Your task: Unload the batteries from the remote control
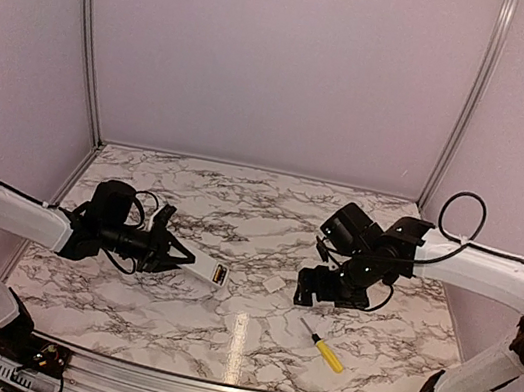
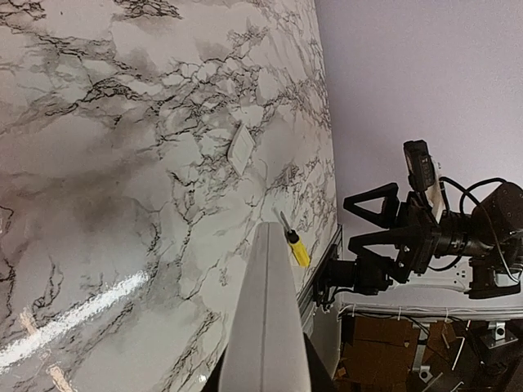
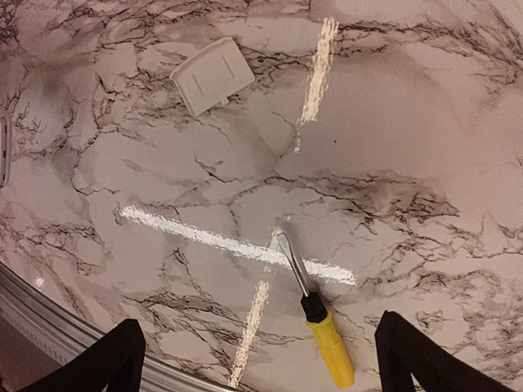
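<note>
Nearest you, the screwdriver lies on the marble table. Farther in, your left gripper is clamped on the remote control, whose open recess seems to hold a coppery battery. Your right gripper hangs spread wide and empty, near the white cover piece.

One remote, one cover and one screwdriver are counted. One coppery battery is made out in the remote.
</note>
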`<state>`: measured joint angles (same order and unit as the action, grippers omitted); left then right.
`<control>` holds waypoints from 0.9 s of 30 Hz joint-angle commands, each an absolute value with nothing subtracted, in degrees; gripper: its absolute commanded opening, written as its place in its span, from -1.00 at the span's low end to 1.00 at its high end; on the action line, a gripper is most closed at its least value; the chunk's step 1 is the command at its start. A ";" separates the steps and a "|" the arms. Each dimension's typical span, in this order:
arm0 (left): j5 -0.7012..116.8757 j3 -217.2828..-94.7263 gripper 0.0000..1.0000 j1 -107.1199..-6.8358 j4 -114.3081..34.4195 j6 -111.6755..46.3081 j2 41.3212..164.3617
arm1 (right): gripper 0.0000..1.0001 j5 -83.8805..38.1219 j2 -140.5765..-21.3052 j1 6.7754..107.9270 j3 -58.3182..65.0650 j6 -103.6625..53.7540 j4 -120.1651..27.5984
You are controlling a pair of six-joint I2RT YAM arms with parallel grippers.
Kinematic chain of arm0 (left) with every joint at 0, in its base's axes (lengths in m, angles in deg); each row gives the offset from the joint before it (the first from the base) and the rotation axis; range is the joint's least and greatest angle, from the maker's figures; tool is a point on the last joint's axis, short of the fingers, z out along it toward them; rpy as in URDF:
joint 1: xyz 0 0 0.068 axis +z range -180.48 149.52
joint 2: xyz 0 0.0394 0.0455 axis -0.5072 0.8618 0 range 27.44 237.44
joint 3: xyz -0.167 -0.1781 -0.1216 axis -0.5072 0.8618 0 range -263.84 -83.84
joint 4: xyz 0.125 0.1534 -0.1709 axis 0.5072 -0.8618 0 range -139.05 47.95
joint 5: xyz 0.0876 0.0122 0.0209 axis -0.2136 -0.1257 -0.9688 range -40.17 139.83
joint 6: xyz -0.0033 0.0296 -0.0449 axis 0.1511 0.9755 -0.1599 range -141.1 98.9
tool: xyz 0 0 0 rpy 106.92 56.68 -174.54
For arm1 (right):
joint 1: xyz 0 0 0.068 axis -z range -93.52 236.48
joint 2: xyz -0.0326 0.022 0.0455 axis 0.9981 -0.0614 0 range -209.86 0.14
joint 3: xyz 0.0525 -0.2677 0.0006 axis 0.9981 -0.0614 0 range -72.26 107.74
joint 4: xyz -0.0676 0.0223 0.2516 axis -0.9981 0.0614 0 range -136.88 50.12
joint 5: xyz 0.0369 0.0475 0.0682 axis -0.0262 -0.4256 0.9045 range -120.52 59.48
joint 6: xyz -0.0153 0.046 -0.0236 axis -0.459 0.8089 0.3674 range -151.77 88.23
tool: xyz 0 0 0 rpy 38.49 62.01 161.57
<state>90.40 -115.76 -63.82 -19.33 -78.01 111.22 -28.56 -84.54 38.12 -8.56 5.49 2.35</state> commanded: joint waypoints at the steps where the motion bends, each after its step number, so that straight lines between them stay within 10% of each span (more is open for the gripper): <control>1: 87.85 -113.88 -1.00 -64.60 -10.99 -81.73 113.71 | 0.92 -30.26 -82.40 35.61 -11.59 5.07 4.89; 27: 80.54 -112.92 -1.00 -72.59 6.81 -94.03 127.58 | 0.74 -32.27 -75.53 28.82 -24.29 7.89 3.58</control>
